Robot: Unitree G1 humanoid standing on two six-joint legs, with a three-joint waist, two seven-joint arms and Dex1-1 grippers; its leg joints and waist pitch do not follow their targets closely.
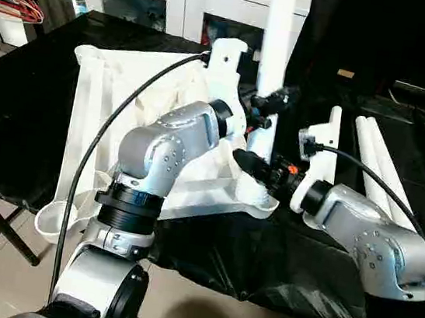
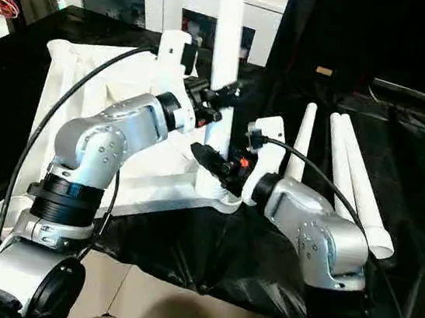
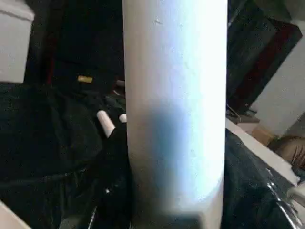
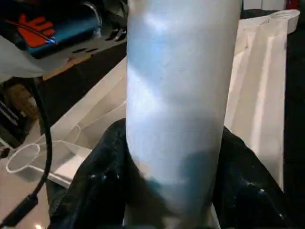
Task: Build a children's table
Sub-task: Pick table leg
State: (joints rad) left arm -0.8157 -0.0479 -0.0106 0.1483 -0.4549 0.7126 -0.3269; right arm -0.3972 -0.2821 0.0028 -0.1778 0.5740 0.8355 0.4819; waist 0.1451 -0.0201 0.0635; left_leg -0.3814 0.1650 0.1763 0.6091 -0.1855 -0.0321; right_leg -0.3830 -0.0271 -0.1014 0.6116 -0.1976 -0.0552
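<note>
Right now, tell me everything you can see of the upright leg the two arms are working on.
The upright leg is a long, round, smooth white tube that looks like plastic. It stands near vertical, its top running out of the picture and its foot at the near right corner socket of the upturned table top. The left gripper clasps it partway up; the right gripper clasps it just above the socket. How deep it is seated cannot be told.

L gripper (image 1: 269, 104) above R gripper (image 1: 261, 173), both w/ jaws clamped, forearms converging.
</note>
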